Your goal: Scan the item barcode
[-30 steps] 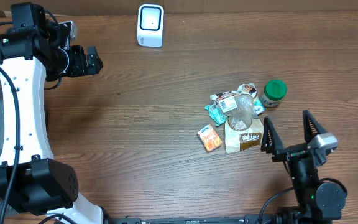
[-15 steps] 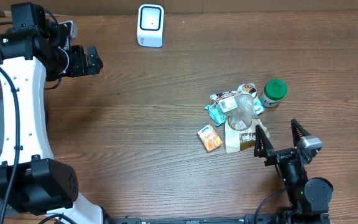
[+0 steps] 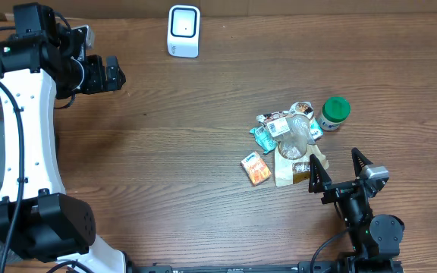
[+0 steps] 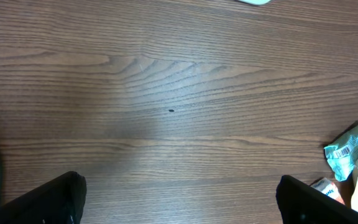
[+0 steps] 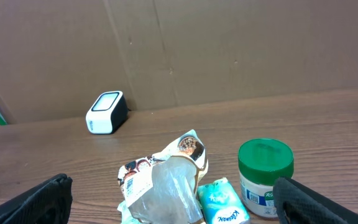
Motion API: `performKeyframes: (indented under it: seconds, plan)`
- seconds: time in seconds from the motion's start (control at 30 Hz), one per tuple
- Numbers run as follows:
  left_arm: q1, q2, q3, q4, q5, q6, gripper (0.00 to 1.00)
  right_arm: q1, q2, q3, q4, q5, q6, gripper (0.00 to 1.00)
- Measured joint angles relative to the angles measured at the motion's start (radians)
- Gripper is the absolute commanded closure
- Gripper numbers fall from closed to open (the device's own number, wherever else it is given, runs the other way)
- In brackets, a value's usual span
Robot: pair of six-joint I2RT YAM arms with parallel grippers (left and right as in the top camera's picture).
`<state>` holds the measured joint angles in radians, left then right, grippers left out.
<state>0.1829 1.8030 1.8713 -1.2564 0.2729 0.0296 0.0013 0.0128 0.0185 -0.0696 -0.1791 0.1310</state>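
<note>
Claw of right arm (image 3: pixel 334 156) (spread) level beside packets (image 3: pixel 288 135).

Left arm (image 3: pixel 36 129): white shell, black joints; black cable (image 3: pixel 15 129) ran alongside. Right gripper (image 3: pixel 334 155): fingers (image 3: pixel 315 173) were black, tapered; grey block behind.

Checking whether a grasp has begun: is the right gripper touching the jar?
Apart. The overhead view shows a strip of bare table between the open right gripper and the jar.
</note>
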Motion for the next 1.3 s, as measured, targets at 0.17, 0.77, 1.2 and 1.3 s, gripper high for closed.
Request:
performKeyframes:
  seconds: [0.17, 0.77, 1.2, 1.3]
  plan:
    - [0.000, 0.000, 0.000, 0.000, 0.000, 0.000, 0.00, 0.000, 0.000, 0.000, 0.000, 0.000, 0.000, 0.00]
    - [-0.044, -0.096, -0.003, 0.000, -0.002, 0.000, 0.00, 0.000, 0.000, 0.000, 0.000, 0.000, -0.001, 0.00]
    - [-0.051, -0.688, -0.362, 0.399, -0.058, 0.132, 0.00, 0.000, 0.000, 0.000, 0.000, -0.001, -0.001, 0.00]
    - [-0.051, -0.830, -0.560, 0.593, -0.064, 0.159, 0.00, 0.000, 0.000, 0.000, -0.001, 0.000, -0.001, 0.00]
